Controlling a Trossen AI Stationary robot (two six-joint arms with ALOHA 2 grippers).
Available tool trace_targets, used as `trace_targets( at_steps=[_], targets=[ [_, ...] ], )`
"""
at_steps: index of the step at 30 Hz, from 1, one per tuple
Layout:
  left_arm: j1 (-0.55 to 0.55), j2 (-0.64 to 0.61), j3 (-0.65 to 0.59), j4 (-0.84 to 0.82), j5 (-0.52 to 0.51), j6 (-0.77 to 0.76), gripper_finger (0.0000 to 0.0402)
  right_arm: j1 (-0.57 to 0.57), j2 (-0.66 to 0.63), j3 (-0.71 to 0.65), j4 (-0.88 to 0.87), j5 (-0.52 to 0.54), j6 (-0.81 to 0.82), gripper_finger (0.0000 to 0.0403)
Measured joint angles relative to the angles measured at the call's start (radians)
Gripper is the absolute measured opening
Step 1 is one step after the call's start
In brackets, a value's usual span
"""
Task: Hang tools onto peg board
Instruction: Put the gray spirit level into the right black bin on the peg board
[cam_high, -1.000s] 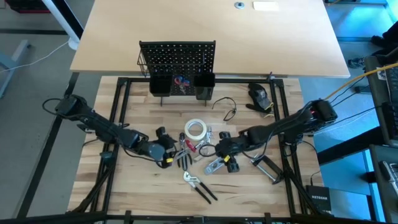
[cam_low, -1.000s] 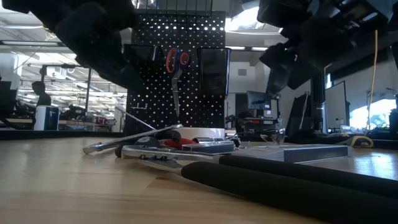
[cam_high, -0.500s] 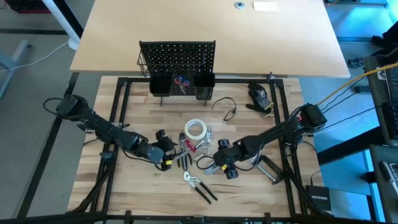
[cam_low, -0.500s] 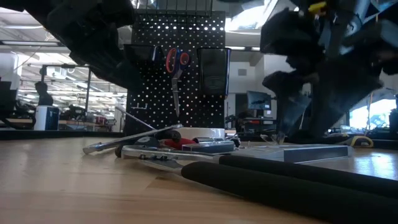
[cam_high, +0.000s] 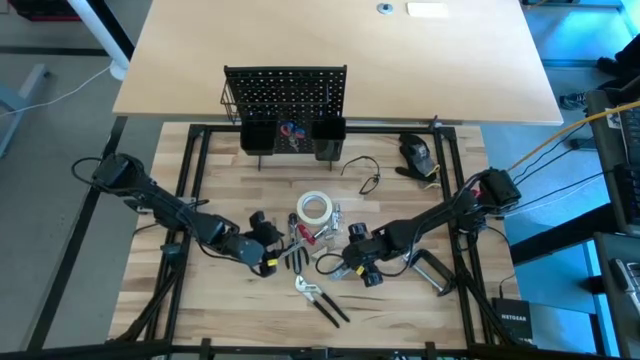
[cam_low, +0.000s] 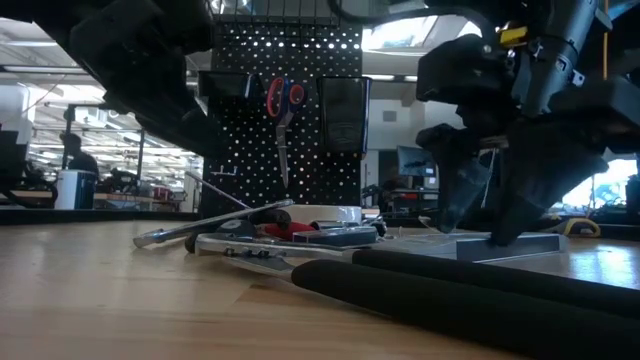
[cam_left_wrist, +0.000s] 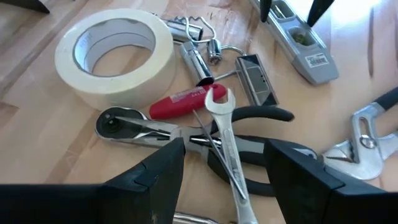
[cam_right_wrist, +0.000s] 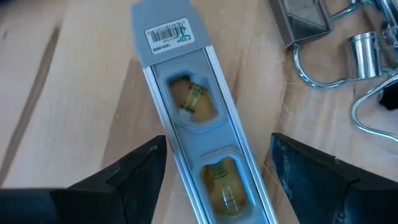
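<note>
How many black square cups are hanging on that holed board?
2. One black cup hangs at the left of the peg board, the other black cup at its right, with red-handled scissors between them. Others may be hidden.

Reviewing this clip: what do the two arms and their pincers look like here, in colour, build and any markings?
Both arms are dark, slim and jointed. Each carries a small yellow mark near the wrist. The left pincer and right pincer each end in two dark, broad, wedge-shaped fingers with angular edges. Dark cabling runs along the right arm, where a yellow tag shows in the low view.
</note>
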Motion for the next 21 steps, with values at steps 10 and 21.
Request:
trace_targets(
  at_steps=[10,21],
  targets=[
    [-0.006,0.000,0.000,-0.001,-0.017,-0.006,0.0210,-0.001,0.067,0.003,0.017,-0.048,-0.045,0.0287],
    [-0.006,0.000,0.000,-0.001,-0.019,-0.006,0.0210,0.001,0.064,0.002,0.021,-0.032,-0.047,0.0192]
  ],
)
